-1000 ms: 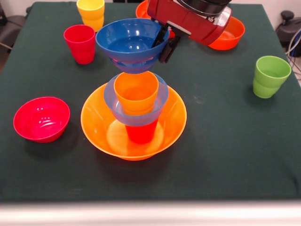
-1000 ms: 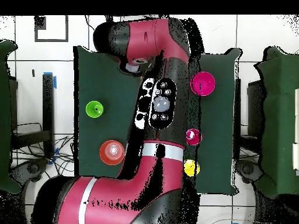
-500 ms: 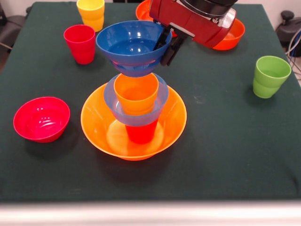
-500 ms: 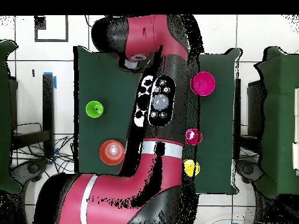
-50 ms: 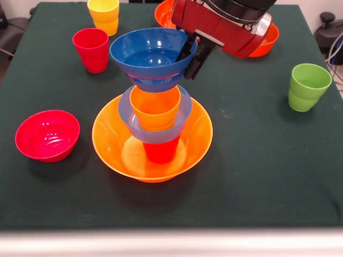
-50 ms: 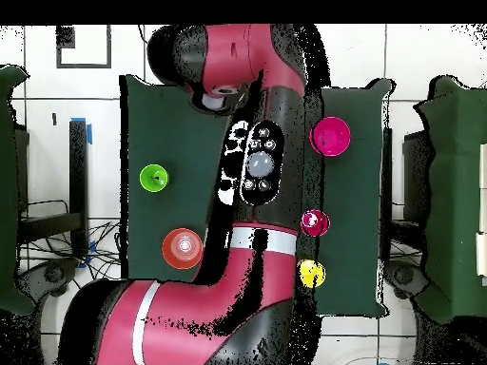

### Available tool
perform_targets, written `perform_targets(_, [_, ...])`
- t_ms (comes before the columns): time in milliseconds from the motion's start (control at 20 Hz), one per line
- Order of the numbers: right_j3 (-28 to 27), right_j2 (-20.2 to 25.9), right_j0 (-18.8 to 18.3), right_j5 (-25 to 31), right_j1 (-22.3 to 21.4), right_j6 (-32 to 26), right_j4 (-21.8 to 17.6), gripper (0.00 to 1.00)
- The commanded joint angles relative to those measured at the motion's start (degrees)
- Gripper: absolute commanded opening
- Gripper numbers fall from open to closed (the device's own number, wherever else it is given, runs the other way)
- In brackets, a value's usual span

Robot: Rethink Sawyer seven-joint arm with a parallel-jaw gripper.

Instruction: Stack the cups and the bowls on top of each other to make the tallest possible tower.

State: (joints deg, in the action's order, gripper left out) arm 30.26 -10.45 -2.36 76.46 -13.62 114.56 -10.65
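Green baize-like cloth covers the table (image 5: pixel 257 176), bare along its near side and between the tower and the right edge. Large orange bowl (image 5: pixel 152 140), centre, forms the base of the tower (image 5: pixel 155 128): inside it a red-orange cup (image 5: pixel 161 150), a light blue bowl (image 5: pixel 155 115), then an orange cup (image 5: pixel 155 104). Small bowl (image 5: pixel 262 40), far right, partly hidden by the arm. Dark blue bowl (image 5: pixel 151 52), held level just above the orange cup, its right rim pinched in the closed gripper (image 5: pixel 191 51). Magenta bowl (image 5: pixel 47 135), near left; green cup (image 5: pixel 307 85), right; crimson cup (image 5: pixel 91 49) and yellow cup (image 5: pixel 104 16), far left. Risk, as judged: the bowl hangs slightly far of the cup's centre, so an off-centre release may tip it or topple the column. Open room lies near and right.
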Motion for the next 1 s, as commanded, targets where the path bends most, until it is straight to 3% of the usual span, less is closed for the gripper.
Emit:
perform_targets(50, [-0.9,5.2,-0.7,4.6,1.5,-11.7,-0.4,0.0])
perform_targets(550, [-3.6,5.4,-1.6,4.9,3.4,-13.5,-0.2,0.0])
perform_targets(1000, [0.4,5.0,-1.3,3.2,1.4,-13.4,0.1,0.0])
